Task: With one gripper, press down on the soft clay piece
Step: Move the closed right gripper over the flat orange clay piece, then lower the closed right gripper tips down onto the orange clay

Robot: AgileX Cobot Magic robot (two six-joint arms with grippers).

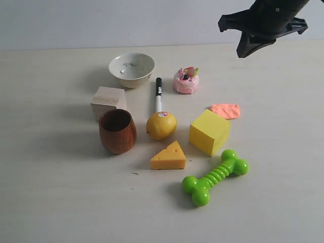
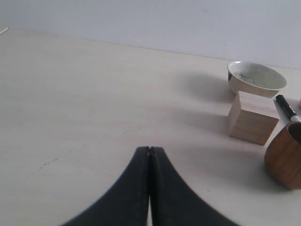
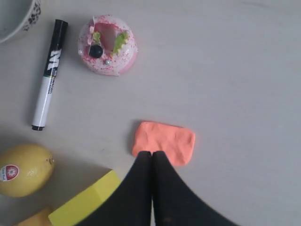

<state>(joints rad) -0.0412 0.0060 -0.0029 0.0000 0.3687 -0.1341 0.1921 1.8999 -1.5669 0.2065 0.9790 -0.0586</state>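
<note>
Fully closed left claw (image 2: 149,149) and right claw (image 3: 151,152)

In the right wrist view, one edge of the soft clay piece (image 3: 164,141) is covered by the closed fingers (image 3: 141,188) of the right gripper (image 3: 151,153). The yellow cube (image 3: 87,200) is partly hidden by them and cropped. Only a rim of the bowl (image 3: 19,19) and a corner of the cheese wedge (image 3: 33,217) are seen. In the left wrist view, the wooden cup (image 2: 284,157) and the marker (image 2: 286,107) are cropped. In the exterior view, the right arm (image 1: 273,12) is cut off at the top.

Light was bright and diffuse; soft, pale shadows fell leftward on the desk (image 1: 50,202) in the exterior view. Focus was fairly sharp throughout.
</note>
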